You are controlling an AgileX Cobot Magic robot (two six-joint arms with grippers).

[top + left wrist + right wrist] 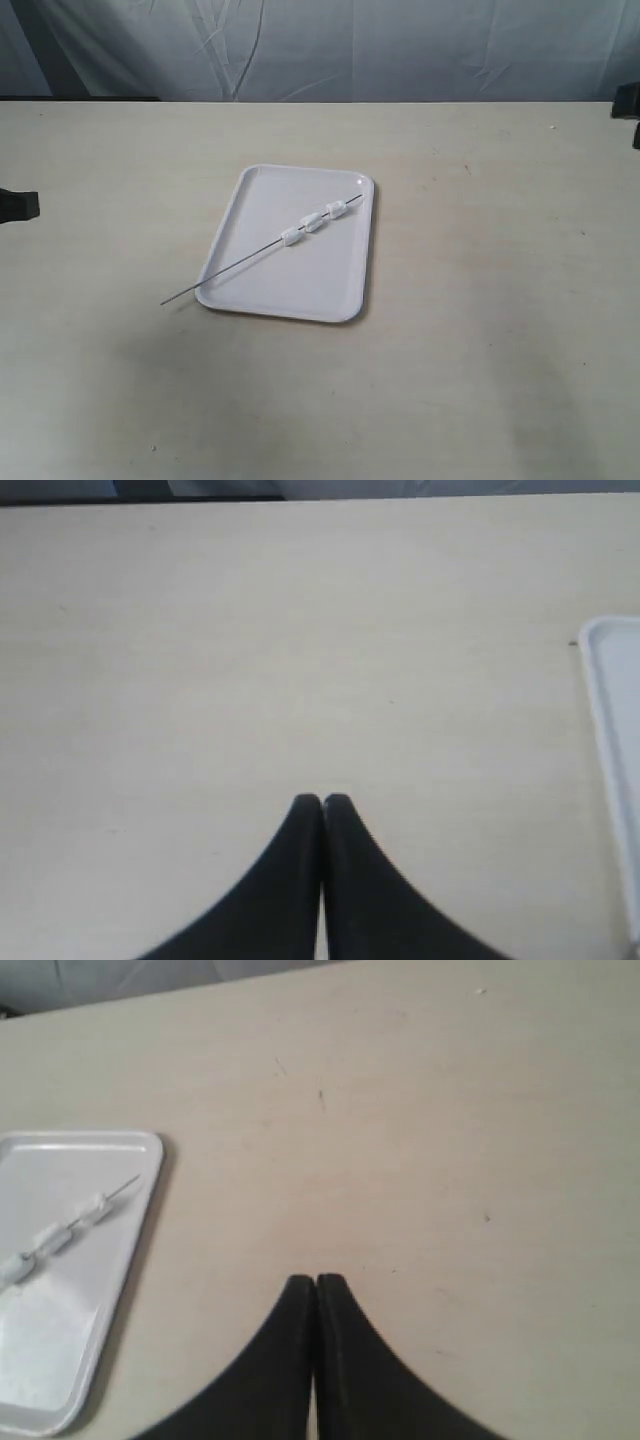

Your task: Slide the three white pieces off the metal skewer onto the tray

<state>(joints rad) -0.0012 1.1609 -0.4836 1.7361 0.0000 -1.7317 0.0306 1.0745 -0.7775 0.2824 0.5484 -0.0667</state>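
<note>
A white tray (262,290) lies mid-table. The thin metal skewer (235,267) rests diagonally across it, its near end poking over the tray's front-left rim onto the table. Three white pieces (313,223) are threaded close together on the skewer's far half. The right wrist view shows the tray (100,1310), the skewer tip (125,1186) and the pieces (58,1237). My left gripper (321,799) is shut and empty over bare table, with the tray's rim (598,680) off to one side. To the right of the tray, my right gripper (316,1280) is shut and empty too.
The beige table (480,300) spreads wide around the tray. A wrinkled grey curtain (330,45) hangs behind the far edge. Dark arm parts show at the left edge (15,203) and the upper right edge (628,102) of the exterior view.
</note>
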